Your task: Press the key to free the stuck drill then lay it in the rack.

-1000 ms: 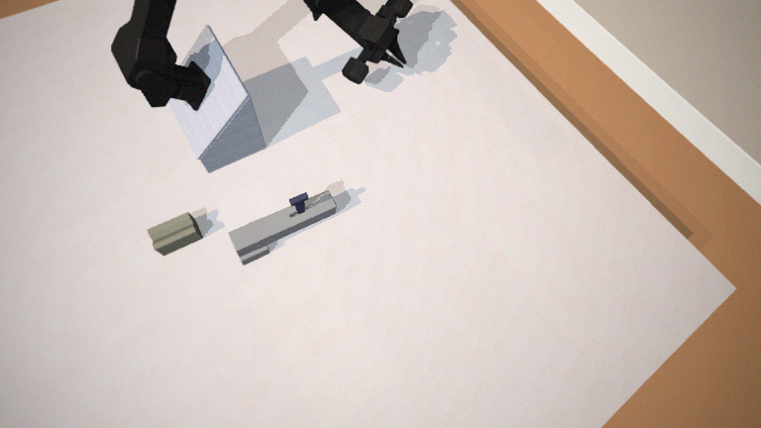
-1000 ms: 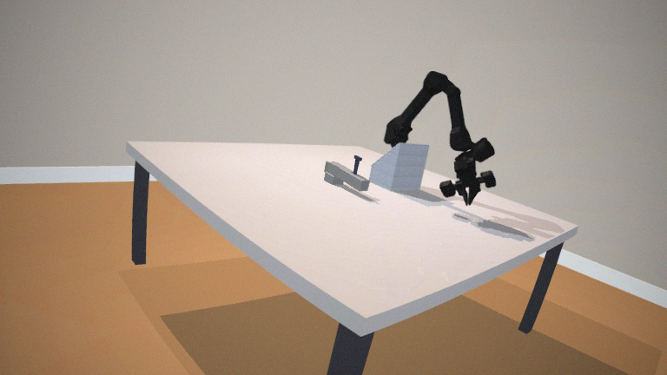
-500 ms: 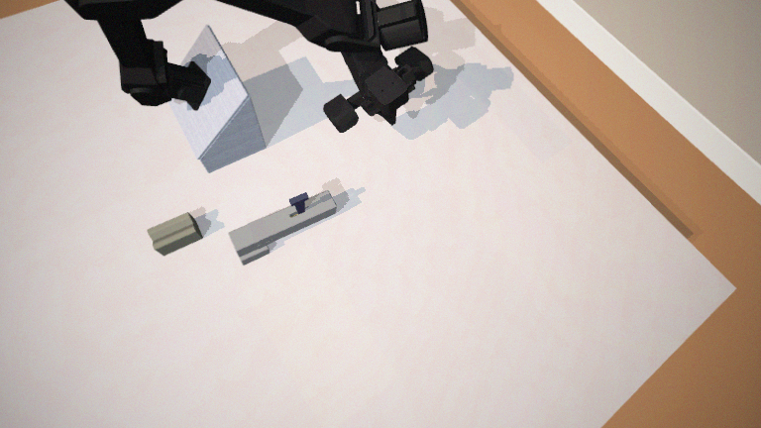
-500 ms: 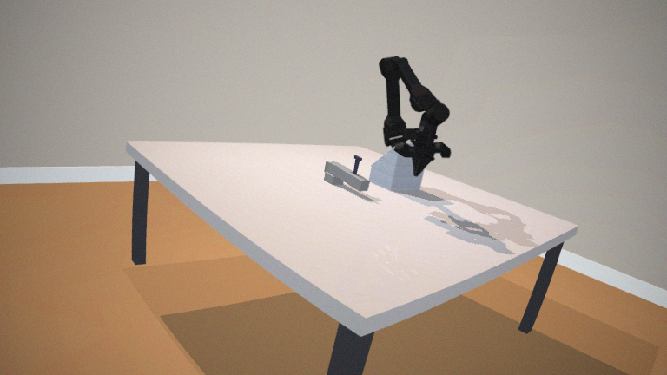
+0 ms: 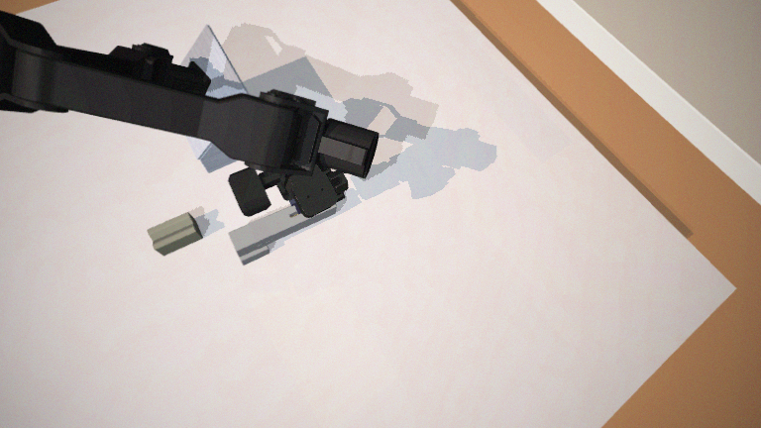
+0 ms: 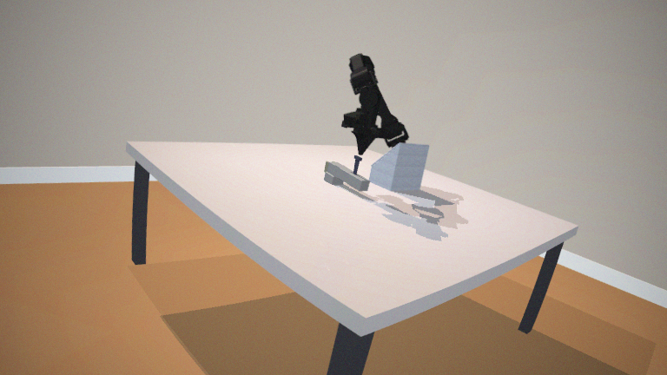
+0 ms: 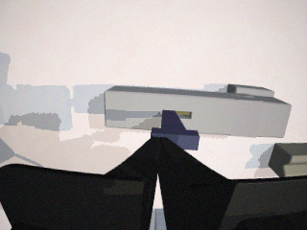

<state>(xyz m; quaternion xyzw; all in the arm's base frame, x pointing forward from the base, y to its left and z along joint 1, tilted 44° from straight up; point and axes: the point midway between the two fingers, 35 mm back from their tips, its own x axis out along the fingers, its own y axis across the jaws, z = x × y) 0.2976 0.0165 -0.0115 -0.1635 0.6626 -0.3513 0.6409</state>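
Note:
A light grey bar (image 5: 258, 235) (image 6: 344, 175) (image 7: 240, 117) lies on the table. A dark blue T-shaped key (image 6: 356, 165) (image 7: 174, 126) stands upright in its top slot, with its head well above the bar. A small yellow patch (image 7: 184, 114), perhaps part of the drill, shows inside the slot; the rest of the drill cannot be made out. My gripper (image 6: 361, 154) (image 7: 157, 145) is shut and empty, tips pointing down just above the key's head; contact cannot be told. An olive grooved block (image 5: 173, 231) (image 7: 285, 160), which looks like the rack, lies off one end of the bar.
A pale blue wedge-shaped block (image 5: 216, 53) (image 6: 410, 167) stands beside the bar, partly under my arm in the top view. My arm passes over it and hides part of the bar there. The table's edges lie well away from these things.

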